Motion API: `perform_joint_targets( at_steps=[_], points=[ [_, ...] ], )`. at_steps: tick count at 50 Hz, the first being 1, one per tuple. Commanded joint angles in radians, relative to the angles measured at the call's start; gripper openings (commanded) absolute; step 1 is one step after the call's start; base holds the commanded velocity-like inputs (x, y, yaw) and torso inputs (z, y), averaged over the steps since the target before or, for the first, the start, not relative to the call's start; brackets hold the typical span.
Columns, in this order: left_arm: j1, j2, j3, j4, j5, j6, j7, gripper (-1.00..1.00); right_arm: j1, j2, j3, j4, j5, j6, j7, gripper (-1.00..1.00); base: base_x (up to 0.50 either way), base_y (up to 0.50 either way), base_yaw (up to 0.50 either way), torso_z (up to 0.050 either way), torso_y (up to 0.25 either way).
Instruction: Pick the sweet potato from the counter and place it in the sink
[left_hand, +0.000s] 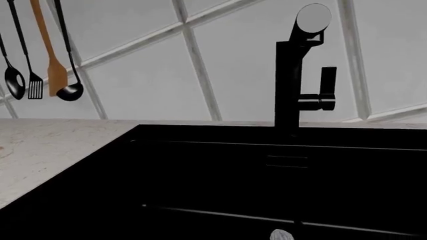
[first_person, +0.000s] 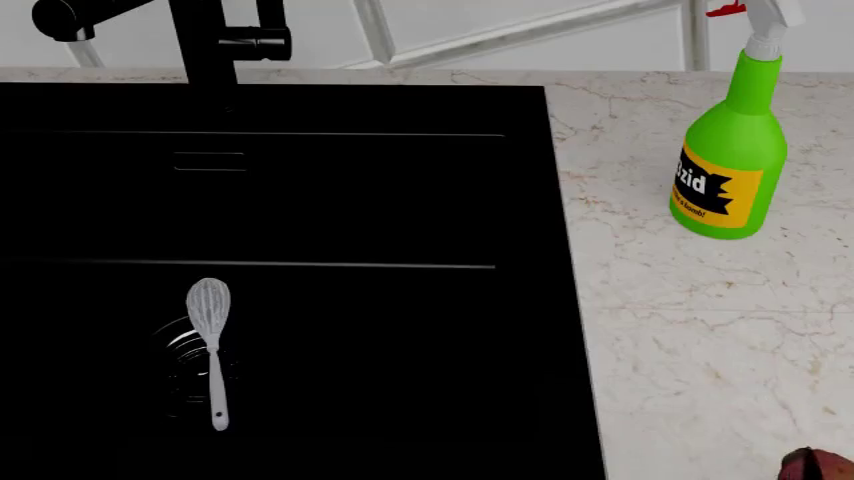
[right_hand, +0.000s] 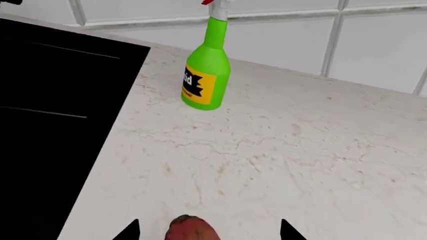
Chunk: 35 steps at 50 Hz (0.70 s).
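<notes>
Reddish sweet potato seemingly between right pincer tips.

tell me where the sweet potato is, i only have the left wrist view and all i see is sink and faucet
Observer: The sweet potato is on the counter, between the right gripper's two dark fingers, which stand apart on either side of it.
Operator: is it near the sink edge
Observer: No, there is bare counter between it and the sink; in the head view it shows only at the near right corner.
Operator: anything else on that side
Observer: A green spray bottle stands upright farther back on the counter.
Operator: sink empty?
Observer: No, a white whisk lies across the drain.
</notes>
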Motion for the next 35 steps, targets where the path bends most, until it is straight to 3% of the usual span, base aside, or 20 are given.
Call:
perform_joint_targets(
  at_steps=[1,11,26,35],
  points=[
    [0.001,-0.002,0.006,-0.009,0.000,0.005,-0.001,1.00,-0.069,0.024,0.052,0.008,0.052,0.020,0.009,1.00,0.00,0.00,0.00,0.000,0.000],
    [0.007,-0.002,0.007,-0.019,-0.001,0.019,0.002,1.00,-0.069,0.028,0.047,0.026,0.011,0.030,-0.030,1.00,0.00,0.00,0.00,0.000,0.000],
    [0.012,-0.004,0.014,-0.019,-0.001,0.020,-0.004,1.00,-0.007,-0.069,-0.076,0.033,-0.368,0.049,-0.309,1.00,0.00,0.00,0.00,0.000,0.000],
    [0.005,-0.007,0.019,-0.017,-0.003,0.013,-0.008,1.00,0.019,-0.080,-0.174,0.055,-0.486,-0.009,-0.378,1.00,0.00,0.00,0.00,0.000,0.000]
  ],
)
